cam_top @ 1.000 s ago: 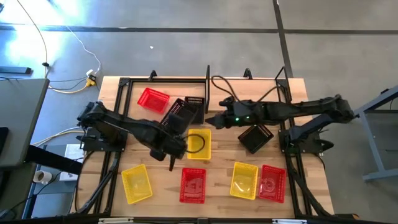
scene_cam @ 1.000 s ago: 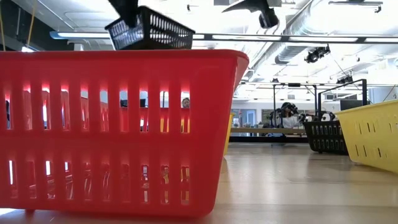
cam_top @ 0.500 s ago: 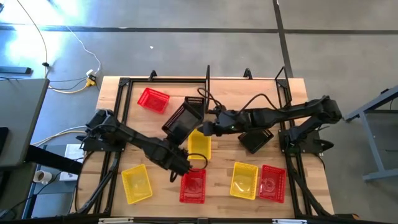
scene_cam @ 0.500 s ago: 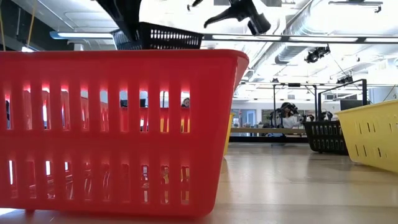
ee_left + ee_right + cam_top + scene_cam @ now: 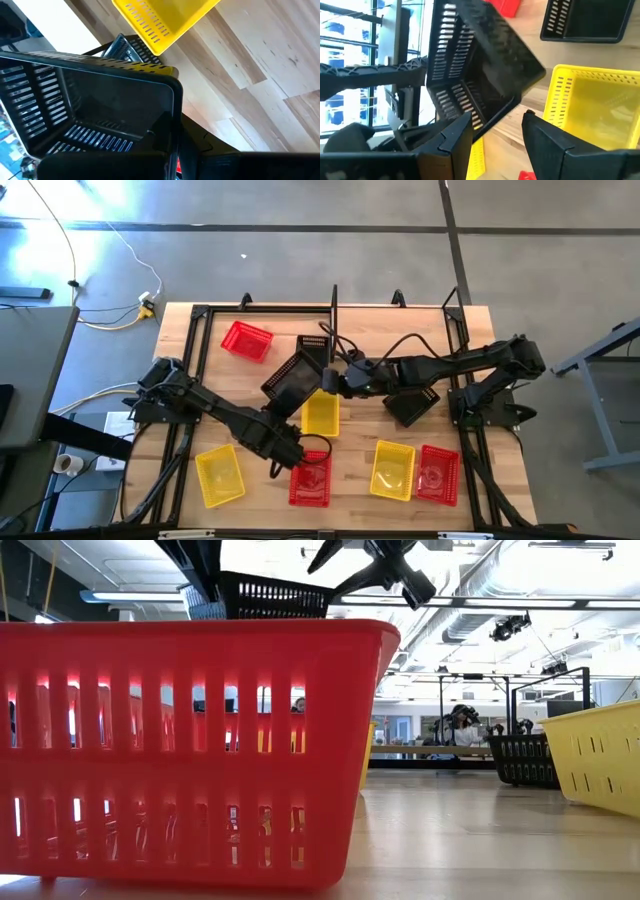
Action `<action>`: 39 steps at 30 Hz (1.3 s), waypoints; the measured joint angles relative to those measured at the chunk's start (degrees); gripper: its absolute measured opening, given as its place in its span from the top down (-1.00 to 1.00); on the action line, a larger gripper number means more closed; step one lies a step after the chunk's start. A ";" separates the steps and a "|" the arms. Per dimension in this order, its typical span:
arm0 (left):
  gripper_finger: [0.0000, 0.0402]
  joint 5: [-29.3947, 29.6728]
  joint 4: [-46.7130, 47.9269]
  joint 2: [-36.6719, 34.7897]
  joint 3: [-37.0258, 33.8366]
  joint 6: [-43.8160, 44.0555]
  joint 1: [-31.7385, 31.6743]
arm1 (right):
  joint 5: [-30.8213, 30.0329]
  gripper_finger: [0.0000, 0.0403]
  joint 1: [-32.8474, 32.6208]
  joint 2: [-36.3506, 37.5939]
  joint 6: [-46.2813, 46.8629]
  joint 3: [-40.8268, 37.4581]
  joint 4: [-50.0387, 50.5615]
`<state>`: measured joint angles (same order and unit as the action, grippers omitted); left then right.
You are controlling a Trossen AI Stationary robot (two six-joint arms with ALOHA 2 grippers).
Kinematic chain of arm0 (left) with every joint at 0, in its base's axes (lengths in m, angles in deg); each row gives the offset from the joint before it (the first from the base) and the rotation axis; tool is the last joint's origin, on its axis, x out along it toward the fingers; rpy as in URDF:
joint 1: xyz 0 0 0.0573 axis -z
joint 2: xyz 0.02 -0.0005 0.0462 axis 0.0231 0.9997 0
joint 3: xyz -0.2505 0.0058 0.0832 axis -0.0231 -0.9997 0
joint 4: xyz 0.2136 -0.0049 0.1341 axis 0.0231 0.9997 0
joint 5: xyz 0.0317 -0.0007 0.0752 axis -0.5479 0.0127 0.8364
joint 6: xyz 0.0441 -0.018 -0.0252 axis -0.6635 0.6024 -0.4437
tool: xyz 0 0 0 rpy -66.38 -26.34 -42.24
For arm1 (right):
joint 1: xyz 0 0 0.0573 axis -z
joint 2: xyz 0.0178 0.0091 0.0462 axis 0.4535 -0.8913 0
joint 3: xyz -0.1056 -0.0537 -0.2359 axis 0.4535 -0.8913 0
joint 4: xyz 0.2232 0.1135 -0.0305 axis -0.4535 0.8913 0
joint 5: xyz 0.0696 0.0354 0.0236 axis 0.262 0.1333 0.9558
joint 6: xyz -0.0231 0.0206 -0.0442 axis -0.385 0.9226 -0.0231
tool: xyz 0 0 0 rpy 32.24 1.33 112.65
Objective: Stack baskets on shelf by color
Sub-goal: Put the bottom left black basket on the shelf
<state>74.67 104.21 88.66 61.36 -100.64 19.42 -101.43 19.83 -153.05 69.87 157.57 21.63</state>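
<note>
the left gripper point(image 5: 283, 452), fingers clenched on the raised black basket point(image 5: 293, 379), has pulled back as the right gripper's point(image 5: 327, 380) released fingers closed in for a handover.

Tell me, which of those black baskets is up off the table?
The black basket near the table's middle, gripped by the left gripper, tilted above the yellow one. The two other black baskets sit on the table, one behind the held one and one at the right.

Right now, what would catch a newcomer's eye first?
A black basket hangs tilted above the middle of the table, clamped by the left gripper, with the open right gripper close beside it. In the low view, a red basket right at the camera fills most of the picture.
</note>
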 joint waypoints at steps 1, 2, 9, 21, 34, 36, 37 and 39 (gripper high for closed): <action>0.98 0.27 -0.05 0.00 0.00 0.05 0.01 | -0.05 0.22 0.00 0.00 0.12 0.00 0.08; 0.98 0.62 -0.09 0.00 0.00 0.21 0.01 | -0.18 0.22 0.02 0.00 0.59 0.00 0.32; 0.98 2.19 -0.57 0.00 0.00 2.29 0.61 | -2.63 0.22 0.02 0.00 3.60 0.00 3.03; 0.98 4.12 -3.57 -0.04 0.00 0.99 1.86 | -2.40 0.26 1.14 0.02 4.62 -0.02 3.73; 0.90 5.20 -7.57 -0.07 0.09 2.98 1.76 | -3.21 0.92 1.76 0.00 -2.09 -0.09 4.01; 0.87 3.89 -8.95 -0.08 0.07 2.56 1.76 | -2.93 0.92 2.06 0.00 -3.45 -0.09 3.96; 0.86 2.73 -9.75 -0.09 0.09 2.34 1.72 | -2.83 0.94 2.31 0.00 -4.18 -0.09 3.97; 0.81 0.65 -10.89 -0.09 0.09 2.52 1.69 | -2.63 0.97 2.64 0.00 -4.91 -0.09 3.93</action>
<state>75.32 93.31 88.57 61.45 -98.12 21.11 -104.06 22.47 -153.05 64.96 157.48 25.56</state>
